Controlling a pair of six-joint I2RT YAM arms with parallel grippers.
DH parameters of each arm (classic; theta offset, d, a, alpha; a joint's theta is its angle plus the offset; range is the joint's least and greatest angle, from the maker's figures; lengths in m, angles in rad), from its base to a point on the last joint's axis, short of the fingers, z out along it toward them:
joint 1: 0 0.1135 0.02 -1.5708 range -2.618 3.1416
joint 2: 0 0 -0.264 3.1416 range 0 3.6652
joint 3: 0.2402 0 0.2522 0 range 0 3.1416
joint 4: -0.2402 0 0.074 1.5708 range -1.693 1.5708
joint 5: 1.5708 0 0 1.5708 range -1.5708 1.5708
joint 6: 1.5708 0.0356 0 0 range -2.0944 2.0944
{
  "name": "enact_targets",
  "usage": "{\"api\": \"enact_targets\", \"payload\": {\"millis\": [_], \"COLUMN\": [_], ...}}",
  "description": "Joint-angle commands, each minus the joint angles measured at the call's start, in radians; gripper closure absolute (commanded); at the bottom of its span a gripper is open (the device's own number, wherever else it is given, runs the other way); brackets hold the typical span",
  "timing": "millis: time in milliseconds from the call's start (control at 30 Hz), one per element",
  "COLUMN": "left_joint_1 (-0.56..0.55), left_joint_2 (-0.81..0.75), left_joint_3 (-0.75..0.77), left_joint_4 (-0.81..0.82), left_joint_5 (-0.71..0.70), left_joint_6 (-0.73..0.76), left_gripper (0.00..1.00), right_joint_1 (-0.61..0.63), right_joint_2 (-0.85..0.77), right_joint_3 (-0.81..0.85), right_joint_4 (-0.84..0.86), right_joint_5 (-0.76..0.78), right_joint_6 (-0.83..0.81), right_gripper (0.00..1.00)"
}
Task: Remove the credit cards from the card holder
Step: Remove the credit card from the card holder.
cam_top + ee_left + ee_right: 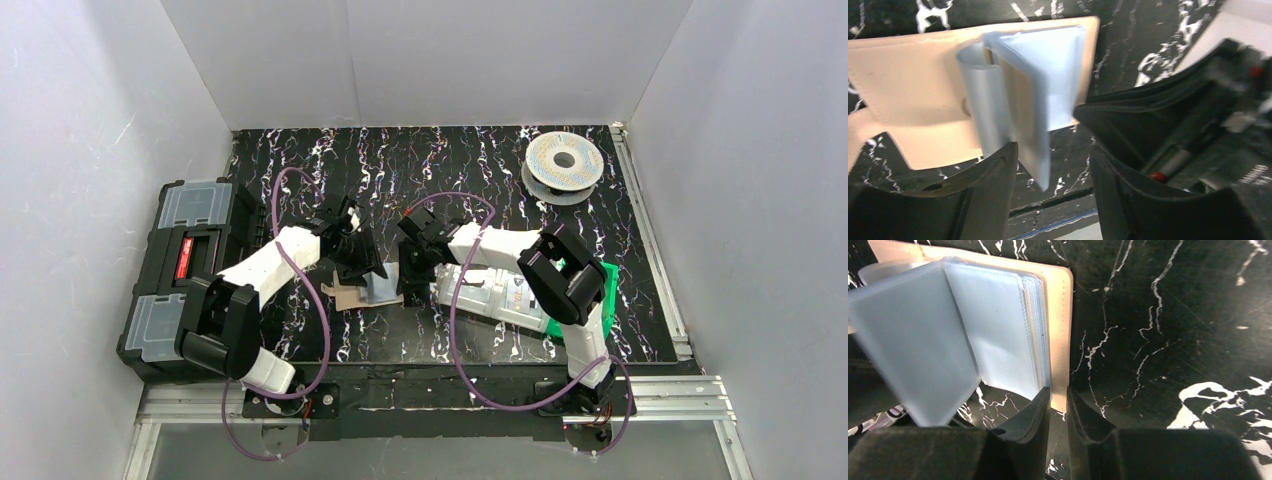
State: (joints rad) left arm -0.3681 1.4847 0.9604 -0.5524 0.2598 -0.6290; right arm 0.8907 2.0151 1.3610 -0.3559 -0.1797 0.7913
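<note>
Holder (1060, 330) lies open on the table (480, 170), toward its near edge and between both arms. The right claw (1058, 396) is nipped tight on the tan cover's right edge, pinning it. Cards (1048, 75) fan up from the spine straight into the left claw (1053, 152); its jaws stand half open astride one upright leaf, not yet gripping.
</note>
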Motion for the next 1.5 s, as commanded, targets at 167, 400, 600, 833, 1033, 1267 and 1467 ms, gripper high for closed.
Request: {"api": "enact_targets", "payload": {"millis": [167,400,600,833,1033,1267,1467], "left_joint_1": [-0.024,-0.025,-0.004,0.089,0.145,0.164,0.166], "left_joint_2": [0.046,0.072,0.042,0.009,0.022,0.063,0.085], "left_joint_3": [0.09,0.137,0.099,-0.001,-0.052,-0.086,-0.11], "left_joint_4": [0.013,-0.118,-0.114,0.012,0.074,0.126,0.144], "left_joint_5": [0.05,-0.136,-0.147,0.02,0.071,0.113,0.11], "left_joint_6": [-0.011,-0.003,-0.003,-0.007,-0.025,-0.029,-0.039], "left_gripper": [0.42,0.41,0.4,0.55,0.69,0.72,0.73], "right_joint_1": [0.009,0.002,0.004,0.003,0.002,-0.001,-0.004], "right_joint_2": [0.004,-0.096,-0.114,-0.072,0.016,0.11,0.152], "right_joint_3": [0.012,-0.039,-0.01,0.051,0.152,0.24,0.247], "right_joint_4": [-0.009,-0.006,-0.03,-0.03,-0.063,-0.119,-0.131], "right_joint_5": [0.004,0.035,0.046,0.022,0.022,0.049,0.048], "right_joint_6": [-0.017,0.003,-0.007,-0.021,-0.043,-0.07,-0.08], "right_gripper": [0.66,0.61,0.59,0.66,0.67,0.69,0.71]}}
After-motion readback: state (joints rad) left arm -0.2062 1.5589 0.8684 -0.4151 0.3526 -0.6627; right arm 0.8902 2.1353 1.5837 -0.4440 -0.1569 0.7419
